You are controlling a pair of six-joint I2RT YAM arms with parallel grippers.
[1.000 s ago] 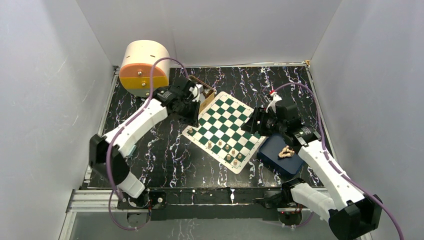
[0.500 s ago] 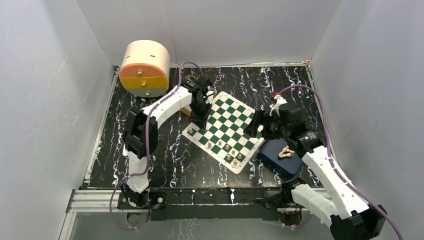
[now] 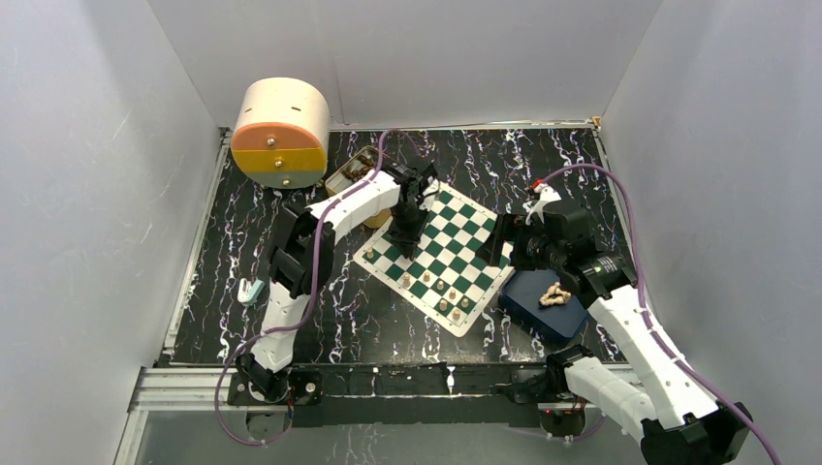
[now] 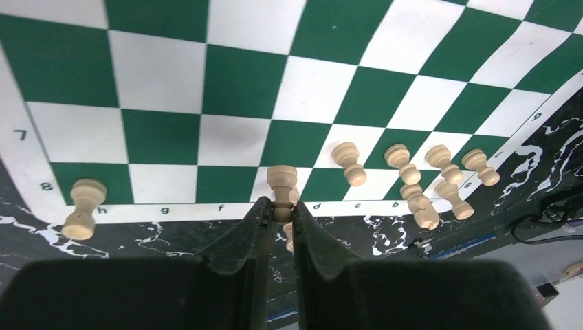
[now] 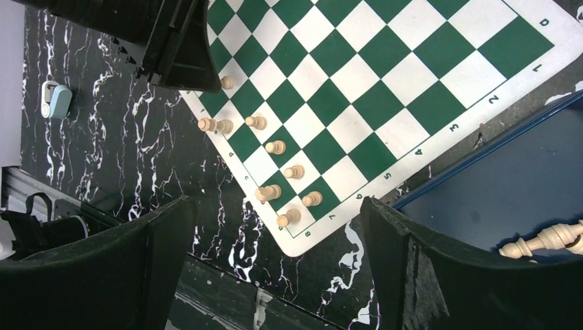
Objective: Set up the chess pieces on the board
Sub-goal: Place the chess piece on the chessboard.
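Girl: Where are the chess pieces (image 3: 444, 295)?

Boy: Some stand on the board (image 3: 454, 231). They are in a short line by its near left edge. One more stands alone at the board's left corner.

Girl: Are there any others?

Boy: Yes. A little heap (image 3: 554, 294) lies in the blue tray (image 3: 528, 302). The tray sits on the surface (image 3: 339, 312), right beside the board's near right edge.

Girl: What is the left gripper (image 4: 280, 210) doing?

Boy: It is clenched on one piece (image 4: 280, 180). Its two dark fingers (image 4: 258, 227) pinch the thin part of it.

Girl: Where is that piece?

Boy: It is just in from the board's near left edge, over the second row of squares. It is between the lone piece at the corner and the others in the line. I cannot tell if it touches the board.

Girl: And the right gripper (image 5: 276, 203)?

Boy: Its jaws are spread wide apart, with nothing between them. It hangs over the board's right corner, close to the tray.

Girl: What is that big round thing?

Boy: A cream and orange tub (image 3: 281, 126). It sits at the far left corner of the surface, well apart from the tray.
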